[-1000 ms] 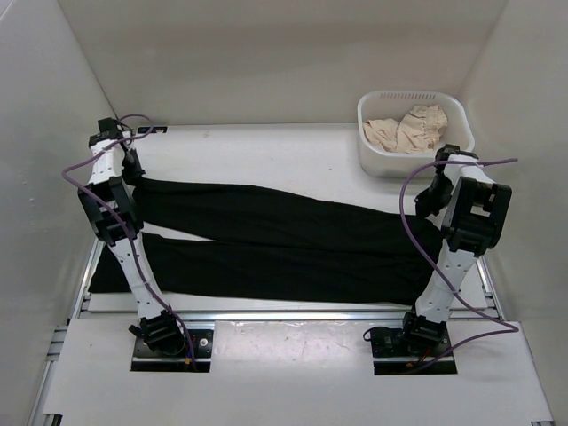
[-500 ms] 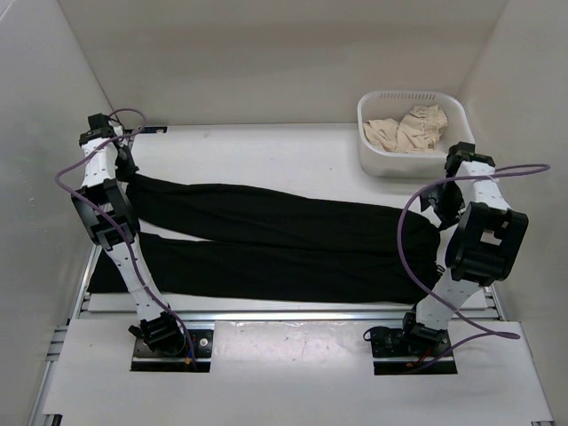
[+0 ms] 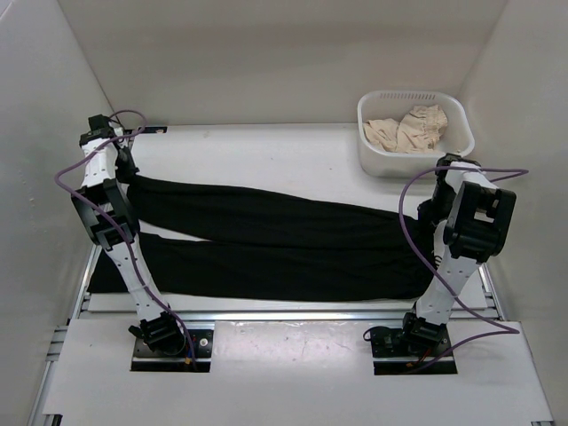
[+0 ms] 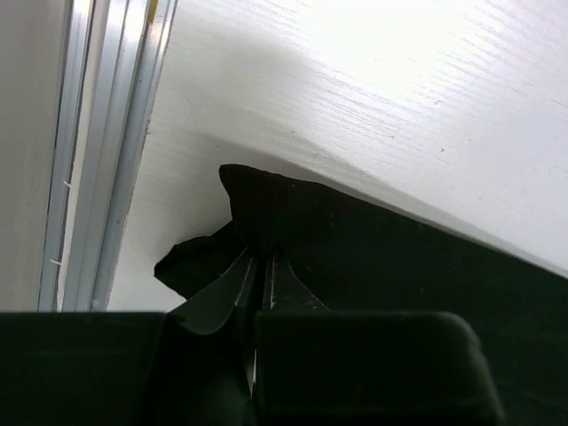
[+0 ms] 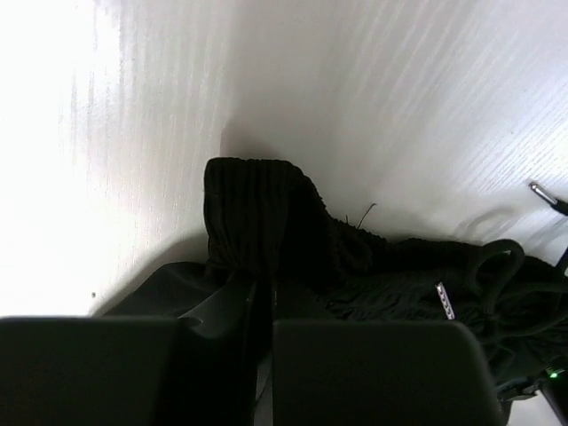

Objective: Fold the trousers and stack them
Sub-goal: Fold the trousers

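Found the right arm drawn back toward mid-frame since half a second before, its elbow higher at the right edge of the top view. Found the left arm unmoved over that half second, yet further toward the upper left than a full second before. Saw the plain black, soft-fabric long trousers stretched across the middle of the white table, both legs lying side by side from left to right, waistband end at the right, leg ends at the left. Saw the left gripper with its fingers together, clamped on a bunched corner of a leg hem, in the lower centre of the left wrist view, near the aluminium rail running down the left of that frame. Saw the right gripper likewise pressed together on the ribbed black waistband, low in the right wrist view, with a metal-tipped drawstring lying in the folds at lower right. Noted the white plastic basket at the upper right of the top view, apart from the trousers, with a crumpled beige cloth inside it.
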Robot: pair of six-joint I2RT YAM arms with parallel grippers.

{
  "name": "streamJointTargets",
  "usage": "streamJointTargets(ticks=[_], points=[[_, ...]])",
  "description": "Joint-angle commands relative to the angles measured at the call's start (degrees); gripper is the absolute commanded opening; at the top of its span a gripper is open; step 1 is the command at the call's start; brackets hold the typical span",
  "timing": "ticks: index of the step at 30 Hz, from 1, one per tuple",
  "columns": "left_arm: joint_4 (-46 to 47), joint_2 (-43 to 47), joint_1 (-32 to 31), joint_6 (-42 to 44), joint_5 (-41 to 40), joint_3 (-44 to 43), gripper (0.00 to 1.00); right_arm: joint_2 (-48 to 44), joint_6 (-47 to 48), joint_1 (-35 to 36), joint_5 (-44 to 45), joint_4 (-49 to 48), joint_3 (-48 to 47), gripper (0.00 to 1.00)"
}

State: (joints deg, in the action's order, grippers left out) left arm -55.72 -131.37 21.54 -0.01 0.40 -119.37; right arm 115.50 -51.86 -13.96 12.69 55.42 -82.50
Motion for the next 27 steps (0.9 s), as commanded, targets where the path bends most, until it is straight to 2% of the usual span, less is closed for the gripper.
streamJointTargets(ticks=[1, 9, 13, 16, 19, 22, 27], points=[[0.1, 5.2, 1.5, 0.0, -1.1, -1.7, 0.14, 1.4, 1.1, 0.0, 0.8, -6.4, 0.3, 0.0], [-1.5, 8.1, 4.3, 0.0, -0.5, -3.0, 0.14, -6.8, 8.8, 0.0, 4.6, -3.3, -5.7, 0.0], [-5.0, 9.6, 5.5, 0.0, 0.9, -1.6, 0.14, -12.0, 10.1, 0.0, 3.2, -3.3, -3.6, 0.0], [-8.2, 12.5, 6.3, 0.0, 2.4, 3.3, 0.14, -15.2, 10.6, 0.0, 1.6, -4.9, 0.8, 0.0], [-10.4, 17.4, 9.2, 0.0, 5.4, 15.3, 0.14, -17.7, 11.7, 0.0, -0.3, -5.8, 5.0, 0.0], [-10.4, 24.6, 11.8, 0.0, 6.5, 22.8, 0.14, -20.0, 13.4, 0.5, 0.3, -5.2, 6.8, 0.0], [-8.4, 35.8, 14.4, 0.0, 3.5, 35.0, 0.14, -25.0, 15.1, 0.5, -1.2, -4.0, 9.8, 0.0]])
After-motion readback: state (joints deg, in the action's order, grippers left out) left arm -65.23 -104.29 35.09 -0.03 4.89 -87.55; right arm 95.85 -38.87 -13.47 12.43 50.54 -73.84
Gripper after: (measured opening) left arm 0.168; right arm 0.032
